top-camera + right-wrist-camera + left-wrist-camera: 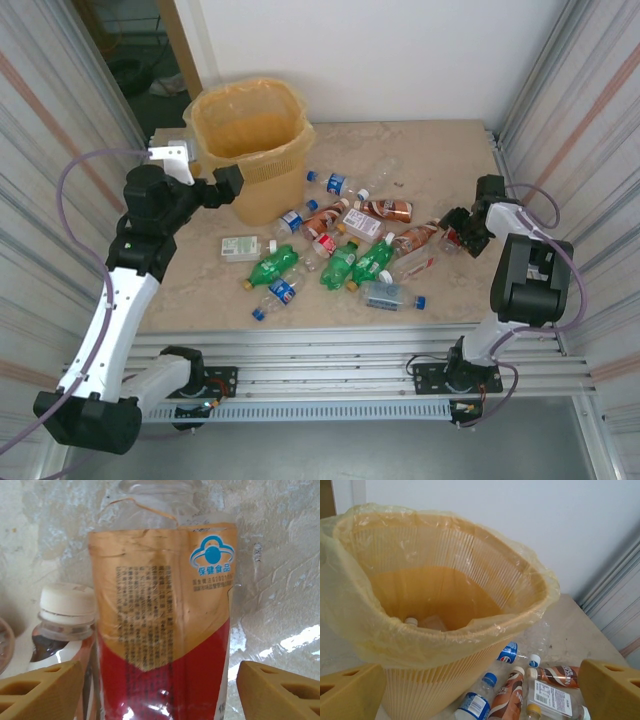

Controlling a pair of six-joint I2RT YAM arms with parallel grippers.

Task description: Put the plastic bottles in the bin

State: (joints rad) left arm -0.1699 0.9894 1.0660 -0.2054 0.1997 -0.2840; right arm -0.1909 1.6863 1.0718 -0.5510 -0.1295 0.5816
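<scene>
A pale stone-patterned table point(440, 160) stands against a white wall point(400, 50), with ribbed metal panels point(50, 100) on either side. The plastic bottles point(340, 265) lie scattered on their sides across the middle of the table: three green ones point(273, 266) close together, clear ones with blue caps point(335, 183) around them, and brown and red-white labelled ones toward the right. The bin point(268, 190), a tall yellow-orange basket with slatted sides, stands upright at the back left of the table, with the nearest bottles lying just beside its foot. A yellowish bag point(350, 615) lines it and folds out over the rim. At the bottom, seen from the left wrist, lies a clear bottle with a white cap point(411, 622). The left gripper point(228, 185) hangs by the bin's near left rim, its jaws spread wide with nothing between them. At the right edge of the scatter the right gripper point(455, 228) is down at table level, its jaws partly open and straddling a bottle with an orange and red label point(160, 630). A thin gap shows on each side between the fingers point(40, 690) and that bottle, so it is not gripped. A bottle with a cream cap point(67, 602) lies just beside it, on its left in the right wrist view
</scene>
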